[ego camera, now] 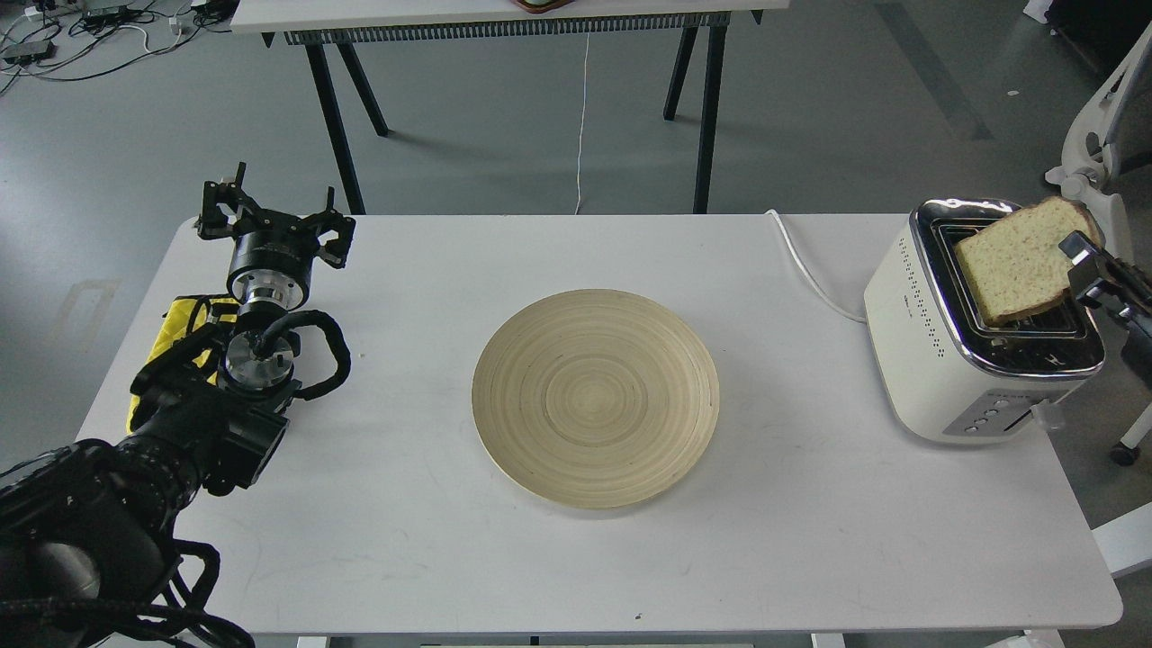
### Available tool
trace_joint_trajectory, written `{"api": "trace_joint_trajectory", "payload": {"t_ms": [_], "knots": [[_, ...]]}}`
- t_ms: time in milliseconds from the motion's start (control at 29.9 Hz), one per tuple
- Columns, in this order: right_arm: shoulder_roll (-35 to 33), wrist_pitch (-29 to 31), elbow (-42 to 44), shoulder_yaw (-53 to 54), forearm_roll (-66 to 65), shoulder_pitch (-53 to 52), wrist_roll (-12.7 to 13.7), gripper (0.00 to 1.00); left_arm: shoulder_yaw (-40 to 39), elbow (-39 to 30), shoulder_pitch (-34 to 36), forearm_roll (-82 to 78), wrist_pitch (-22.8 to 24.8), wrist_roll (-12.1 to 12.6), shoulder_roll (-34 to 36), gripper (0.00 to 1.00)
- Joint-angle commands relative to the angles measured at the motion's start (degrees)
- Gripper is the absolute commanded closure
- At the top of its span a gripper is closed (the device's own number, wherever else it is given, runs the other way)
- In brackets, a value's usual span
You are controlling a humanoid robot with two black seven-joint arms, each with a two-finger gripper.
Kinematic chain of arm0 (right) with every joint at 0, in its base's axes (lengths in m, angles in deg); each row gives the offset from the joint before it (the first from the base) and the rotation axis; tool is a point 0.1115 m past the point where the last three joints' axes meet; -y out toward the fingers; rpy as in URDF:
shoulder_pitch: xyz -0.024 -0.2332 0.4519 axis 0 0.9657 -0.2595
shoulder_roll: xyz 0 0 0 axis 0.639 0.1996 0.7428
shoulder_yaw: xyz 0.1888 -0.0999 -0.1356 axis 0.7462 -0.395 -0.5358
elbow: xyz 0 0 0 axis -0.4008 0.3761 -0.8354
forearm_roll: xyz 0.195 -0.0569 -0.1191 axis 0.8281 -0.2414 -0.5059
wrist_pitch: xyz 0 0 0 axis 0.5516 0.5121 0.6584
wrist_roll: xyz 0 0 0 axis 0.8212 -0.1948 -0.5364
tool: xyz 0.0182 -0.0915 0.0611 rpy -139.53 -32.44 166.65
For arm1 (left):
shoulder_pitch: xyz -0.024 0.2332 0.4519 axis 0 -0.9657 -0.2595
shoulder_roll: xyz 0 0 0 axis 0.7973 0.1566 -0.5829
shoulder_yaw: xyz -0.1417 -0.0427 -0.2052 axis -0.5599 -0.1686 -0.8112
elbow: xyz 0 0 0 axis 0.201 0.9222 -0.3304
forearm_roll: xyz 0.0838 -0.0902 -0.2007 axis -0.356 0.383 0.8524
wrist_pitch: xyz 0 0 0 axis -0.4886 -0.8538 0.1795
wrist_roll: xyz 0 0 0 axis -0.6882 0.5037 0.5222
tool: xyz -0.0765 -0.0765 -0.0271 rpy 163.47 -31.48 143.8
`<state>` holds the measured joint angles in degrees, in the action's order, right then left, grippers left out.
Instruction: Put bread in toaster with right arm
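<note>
The cream-white toaster (936,360) with a chrome top stands at the table's right end. A slice of tan bread (1012,261) is tilted over its slots, its lower edge at the left slot. My right gripper (1080,261) comes in from the right edge and is shut on the bread's right crust. My left gripper (274,225) rests over the table's far left corner, its fingers spread open and empty.
A round wooden plate (596,398) lies in the middle of the white table (810,540). The toaster's white cord (805,270) runs off the back edge. A yellow object (184,315) lies under my left arm. A white chair (1102,162) stands behind the toaster.
</note>
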<state>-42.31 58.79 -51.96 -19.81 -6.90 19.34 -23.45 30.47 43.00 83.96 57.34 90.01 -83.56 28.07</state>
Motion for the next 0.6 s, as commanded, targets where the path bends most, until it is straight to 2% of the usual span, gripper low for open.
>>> {"api": "trace_joint_trajectory", "payload": {"t_ms": [0, 33, 67, 100, 167, 301, 335, 502, 569], "knots": [[2.3, 0.0, 1.4, -0.4, -0.1, -0.1, 0.0, 0.79, 0.0, 0.0, 0.0, 0.0, 0.0, 0.0, 0.0, 0.0], [2.5, 0.0, 1.4, -0.4, -0.1, -0.1, 0.0, 0.69, 0.0, 0.0, 0.0, 0.0, 0.0, 0.0, 0.0, 0.0], [2.8, 0.0, 1.4, -0.4, -0.1, -0.2, 0.0, 0.47, 0.0, 0.0, 0.0, 0.0, 0.0, 0.0, 0.0, 0.0], [2.9, 0.0, 1.4, -0.4, -0.1, -0.5, 0.1, 0.34, 0.0, 0.0, 0.0, 0.0, 0.0, 0.0, 0.0, 0.0], [2.9, 0.0, 1.4, -0.5, -0.1, -1.1, 0.1, 0.29, 0.0, 0.0, 0.0, 0.0, 0.0, 0.0, 0.0, 0.0], [2.9, 0.0, 0.7, -0.2, 0.6, -1.6, 0.0, 0.06, 0.0, 0.0, 0.0, 0.0, 0.0, 0.0, 0.0, 0.0], [2.7, 0.0, 0.6, -0.1, 0.6, -1.8, 0.0, 0.02, 0.0, 0.0, 0.0, 0.0, 0.0, 0.0, 0.0, 0.0], [-0.7, 0.0, -2.2, 0.4, 0.8, -2.7, 0.0, 0.02, 0.0, 0.0, 0.0, 0.0, 0.0, 0.0, 0.0, 0.0], [-2.5, 0.0, -5.7, 1.0, 1.1, -3.3, 0.1, 0.02, 0.0, 0.0, 0.0, 0.0, 0.0, 0.0, 0.0, 0.0]]}}
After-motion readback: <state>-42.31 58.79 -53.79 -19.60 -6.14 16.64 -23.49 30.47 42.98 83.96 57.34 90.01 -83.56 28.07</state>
